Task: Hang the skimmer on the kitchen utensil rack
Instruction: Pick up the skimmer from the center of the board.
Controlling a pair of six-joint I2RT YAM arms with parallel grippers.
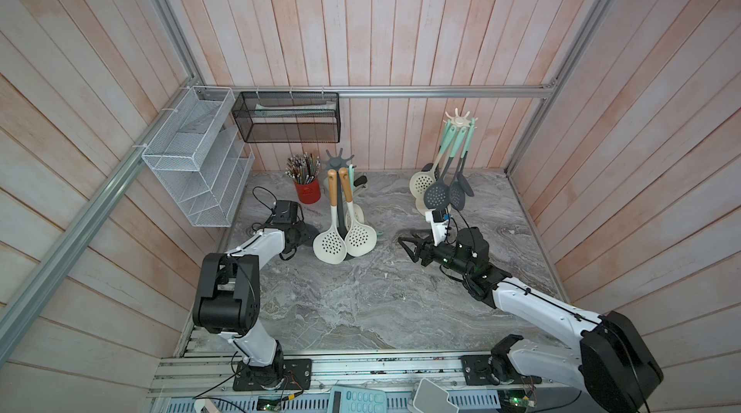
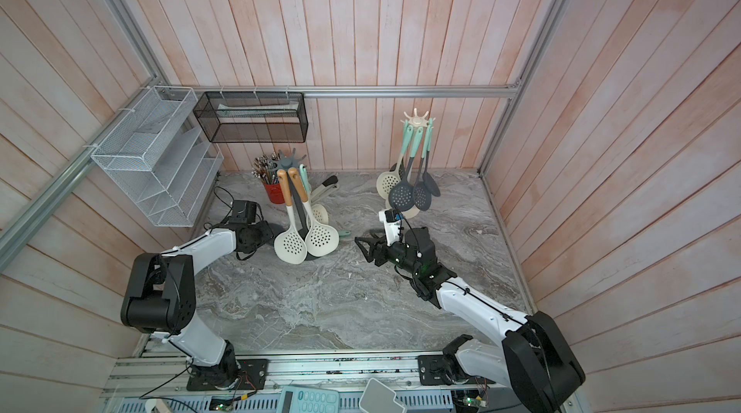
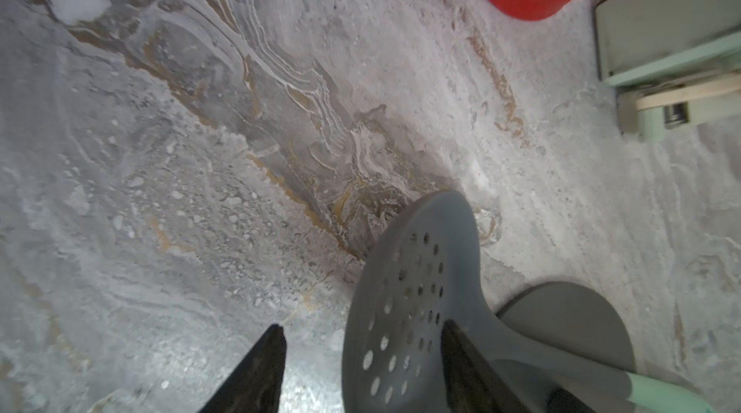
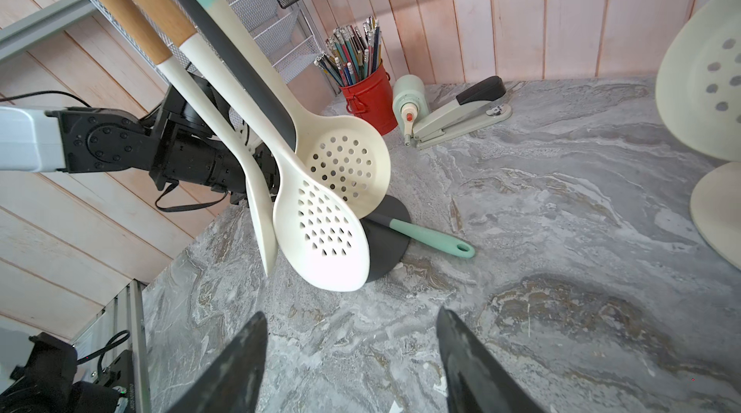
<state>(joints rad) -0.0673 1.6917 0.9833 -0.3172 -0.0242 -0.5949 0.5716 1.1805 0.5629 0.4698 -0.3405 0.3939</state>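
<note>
Skimmer [image 3: 413,290]: grey holed head and mint handle, lying low at the foot of the grey rack [image 1: 340,159], far left on the counter [image 1: 361,302], with the handle across the rack's round base.
Left fingers [image 3: 260,375]: apart, astride the head's edge; one crosses the holes, the other stands clear, with no grip.
Right fingers [image 4: 232,371]: wide apart over bare counter, right of the rack, holding nothing.
Rack load: cream skimmers [image 1: 329,246] hang there.
</note>
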